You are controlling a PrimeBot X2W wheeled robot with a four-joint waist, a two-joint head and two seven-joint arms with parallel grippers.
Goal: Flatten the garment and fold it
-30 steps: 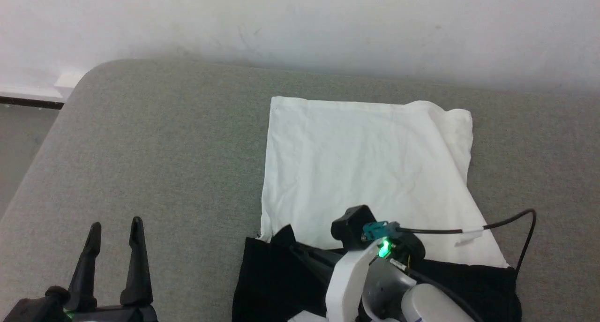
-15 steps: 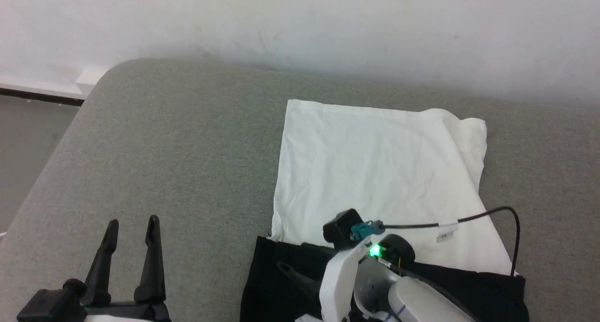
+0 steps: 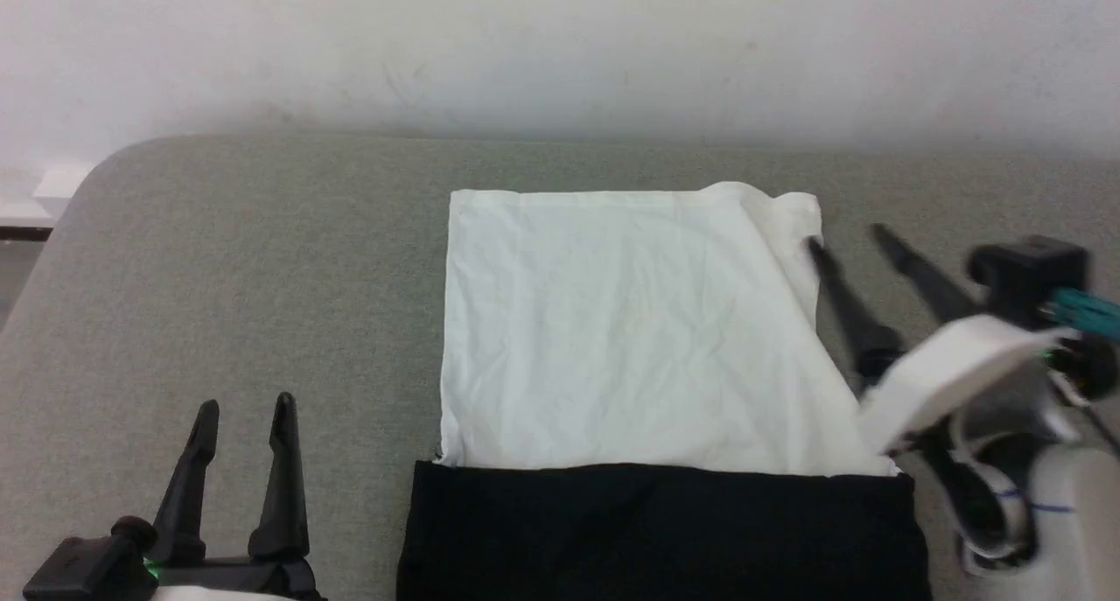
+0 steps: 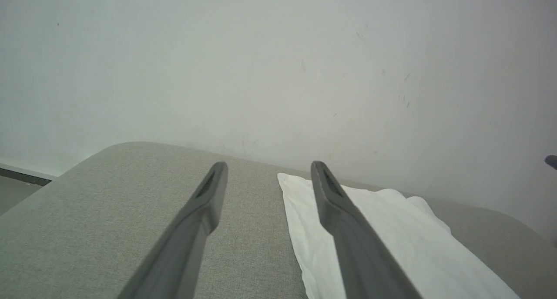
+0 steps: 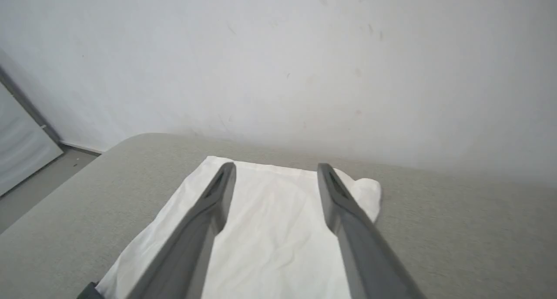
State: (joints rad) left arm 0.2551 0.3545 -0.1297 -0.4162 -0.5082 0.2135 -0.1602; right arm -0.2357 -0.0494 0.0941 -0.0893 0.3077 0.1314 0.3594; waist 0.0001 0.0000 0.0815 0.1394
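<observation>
Soft white-and-black cloth garment [image 3: 630, 338] lies flat on grey upholstered surface [image 3: 262, 260], to the right of the left gripper [image 3: 245, 404] fingers, its right edge just beside the right gripper [image 3: 846, 238] fingers. Both finger pairs spread wide, holding nothing.

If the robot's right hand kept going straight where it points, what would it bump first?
Probably the wall behind the grey cushion. The right hand points over the garment's far corner; it is high enough to pass above that cloth.
</observation>
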